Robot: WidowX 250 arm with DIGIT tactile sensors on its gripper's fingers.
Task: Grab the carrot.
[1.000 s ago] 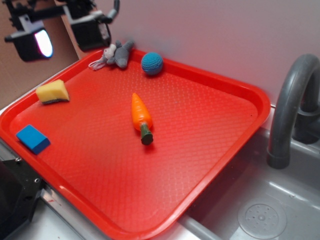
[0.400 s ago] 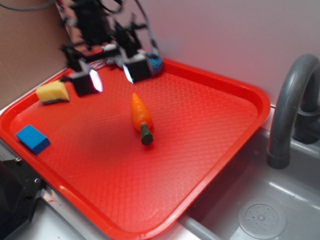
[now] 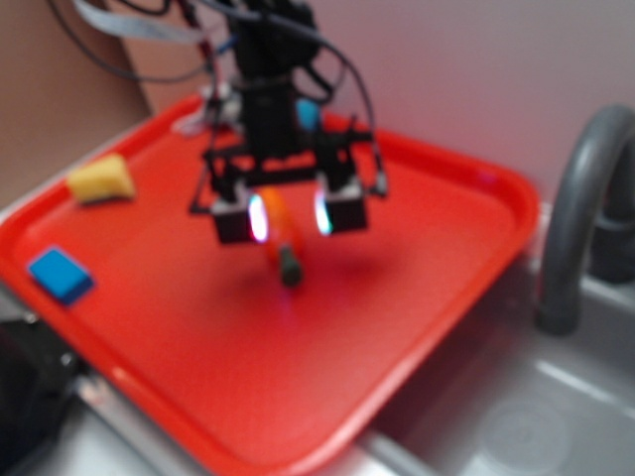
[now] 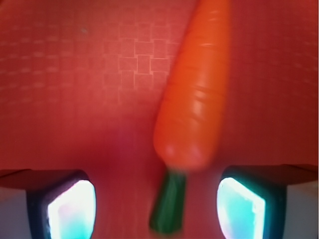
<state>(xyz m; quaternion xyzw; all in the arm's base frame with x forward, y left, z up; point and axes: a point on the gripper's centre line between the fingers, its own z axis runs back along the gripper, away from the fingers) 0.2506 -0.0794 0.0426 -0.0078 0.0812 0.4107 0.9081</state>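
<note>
1. Big red tray [image 3: 446, 258] fills the scene, set beside a grey sink with its curved faucet [image 3: 580, 228] on the right. Everything that matters sits on that tray.
2. The black arm hangs over the tray's middle, and its pincer [image 3: 290, 214] is spread wide, two lit pads glowing either side of the target. It grips nothing.
3. The carrot [image 4: 194, 94] lies flat on the tray right under the pincer, orange body between the two pads in the exterior view. In the wrist view its long axis runs away from the camera, tip far, dark green stem [image 4: 168, 204] near, leaning slightly right of centre.
4. The key relation: the stem end sits in the gap between the fingers [image 4: 70, 209], and the fat shoulder of the carrot lies just beyond them. The opening crosses the carrot's length, so a squeeze would meet its sides. Contact with the carrot: none that I can see, though the blur hides how high the pads ride.
5. Small stuff: yellow sponge wedge [image 3: 101, 179] and blue block [image 3: 60, 275] sit well apart at the left edge.
</note>
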